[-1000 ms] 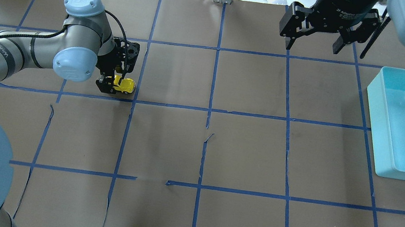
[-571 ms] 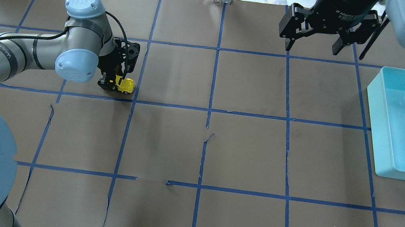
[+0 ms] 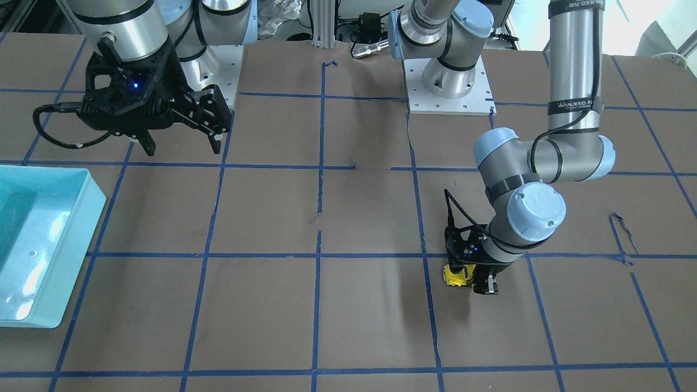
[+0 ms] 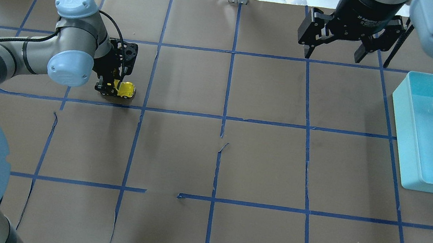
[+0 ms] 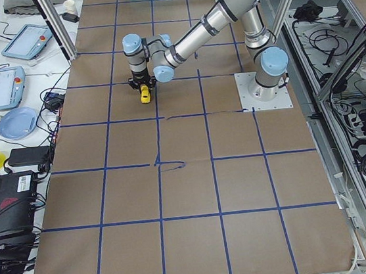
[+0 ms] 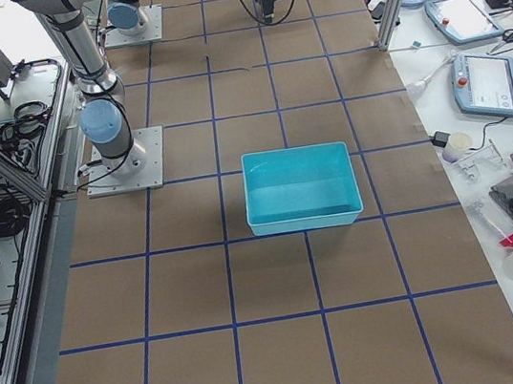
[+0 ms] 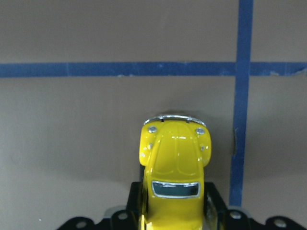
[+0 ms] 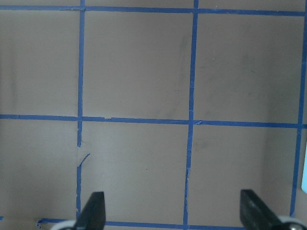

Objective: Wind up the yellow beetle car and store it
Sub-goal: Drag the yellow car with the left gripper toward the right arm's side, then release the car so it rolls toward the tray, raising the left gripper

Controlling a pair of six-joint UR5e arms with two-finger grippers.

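Overhead exterior: bare table (image 4: 257, 163) lies open all around the left gripper (image 4: 116, 91), with a tape line (image 4: 183, 112) just beside it. Its jaws clamp the car (image 4: 127, 89), whose nose juts past the fingertips. The right gripper (image 4: 334, 49) hangs empty with its fingers wide apart, near the bin (image 4: 399, 98).

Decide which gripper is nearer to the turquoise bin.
Right. The right gripper hangs open near the far corner of the turquoise bin, not over it. The left gripper is far across the table, shut on the yellow beetle car.
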